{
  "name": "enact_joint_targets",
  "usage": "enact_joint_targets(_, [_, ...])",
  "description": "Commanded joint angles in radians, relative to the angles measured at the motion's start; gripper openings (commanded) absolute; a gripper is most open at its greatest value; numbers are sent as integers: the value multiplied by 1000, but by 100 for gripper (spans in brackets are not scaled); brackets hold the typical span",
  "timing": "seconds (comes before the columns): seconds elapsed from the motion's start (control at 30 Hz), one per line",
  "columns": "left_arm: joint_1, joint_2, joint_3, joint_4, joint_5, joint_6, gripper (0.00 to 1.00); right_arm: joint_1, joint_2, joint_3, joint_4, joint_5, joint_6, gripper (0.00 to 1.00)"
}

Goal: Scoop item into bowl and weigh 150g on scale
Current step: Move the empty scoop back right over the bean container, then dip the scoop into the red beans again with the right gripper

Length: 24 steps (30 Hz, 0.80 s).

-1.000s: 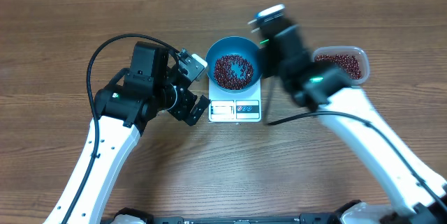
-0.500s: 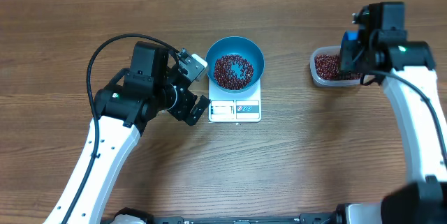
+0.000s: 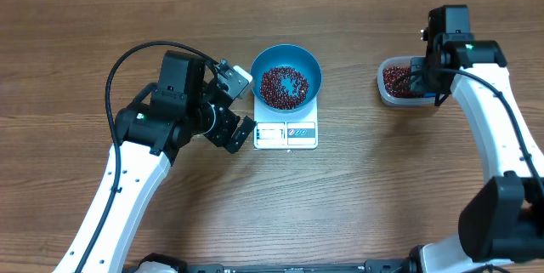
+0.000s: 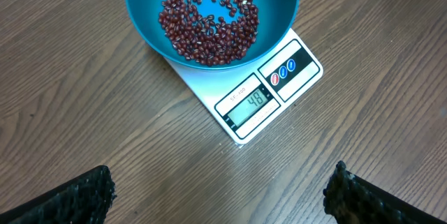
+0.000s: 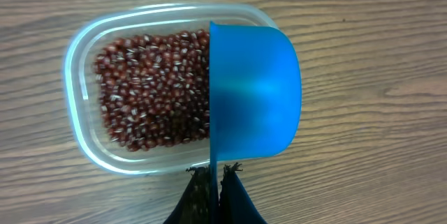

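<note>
The blue bowl (image 3: 312,71) stands on the white scale (image 3: 286,135) and holds a layer of red-brown beans (image 3: 283,86). The left wrist view shows the bowl (image 4: 279,15), its beans (image 4: 209,18) and the scale (image 4: 269,91), whose display reads 48. My left gripper (image 3: 241,105) hovers just left of the scale, open and empty (image 4: 220,189). My right gripper (image 5: 216,172) is shut on the thin handle of a blue scoop (image 5: 255,98). The scoop is turned on its side over the right part of a clear tub (image 5: 84,70) of beans (image 5: 154,88).
The clear tub (image 3: 384,90) sits at the right of the wooden table, with my right gripper (image 3: 425,79) above its right end. A black cable loops over the left arm (image 3: 127,60).
The right arm has swung with the scoop from beside the bowl to the tub on the right. The left arm, bowl and scale have stayed still.
</note>
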<state>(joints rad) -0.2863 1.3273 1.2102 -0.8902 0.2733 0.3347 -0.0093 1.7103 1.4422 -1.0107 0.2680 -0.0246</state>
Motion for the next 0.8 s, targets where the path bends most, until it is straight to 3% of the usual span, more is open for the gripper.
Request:
enact_joint_targets(0.0, [-2, 7, -4, 2, 15, -18, 100, 21, 53, 2, 6, 72, 24, 4])
enact_joint_targets(0.17, [-2, 7, -4, 2, 15, -18, 100, 43, 82, 0, 6, 38, 27, 4])
enact_joint_targets(0.4, [-2, 7, -4, 2, 15, -18, 100, 48, 85, -2, -19, -266, -7, 4])
enact_joint_targets(0.77, [-2, 7, -4, 2, 15, -18, 100, -2, 85, -2, -40, -465, -9, 4])
